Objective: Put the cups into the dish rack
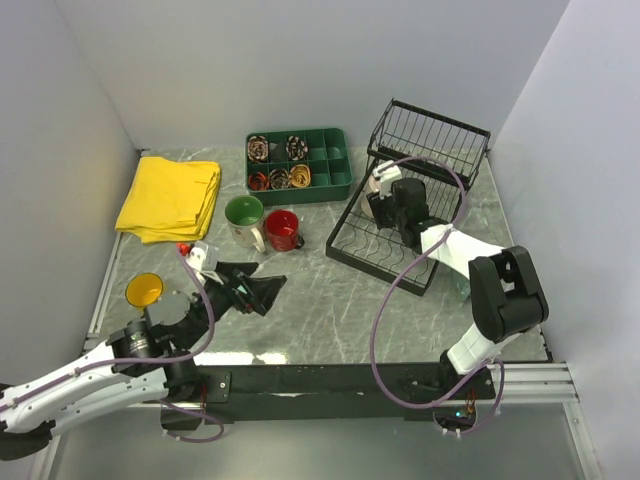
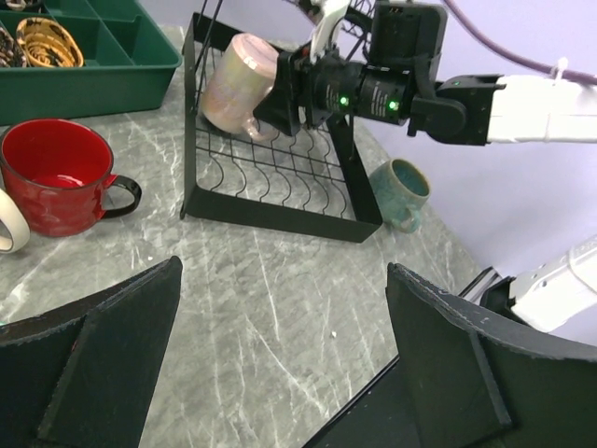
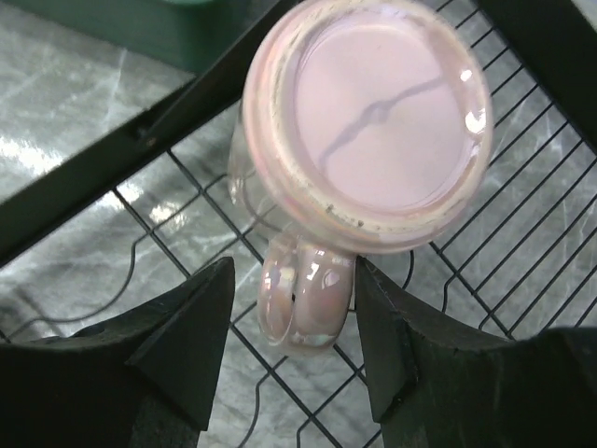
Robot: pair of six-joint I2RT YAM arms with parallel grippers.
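counter (image 1: 330,310), grey marbled. dish rack (image 2: 280,217), black wire, far right, with beige-pink mug (image 3: 373,121) mouth-down on its flat base. left gripper (image 2: 284,280), spread wide, empty, over bare counter. right gripper (image 3: 294,280), part-way apart, fingers flanking that mug's handle without pinching. cream mug (image 1: 243,213) beside red mug (image 2: 56,177), left of rack. teal mug (image 2: 401,191) on counter by the rack's corner. yellow mug (image 1: 144,290) near left.

Marble table (image 1: 330,300) carries yellow cloth (image 1: 170,198), green tray (image 1: 335,165), dish rack (image 1: 360,245), 5 mugs (image 1: 283,230).
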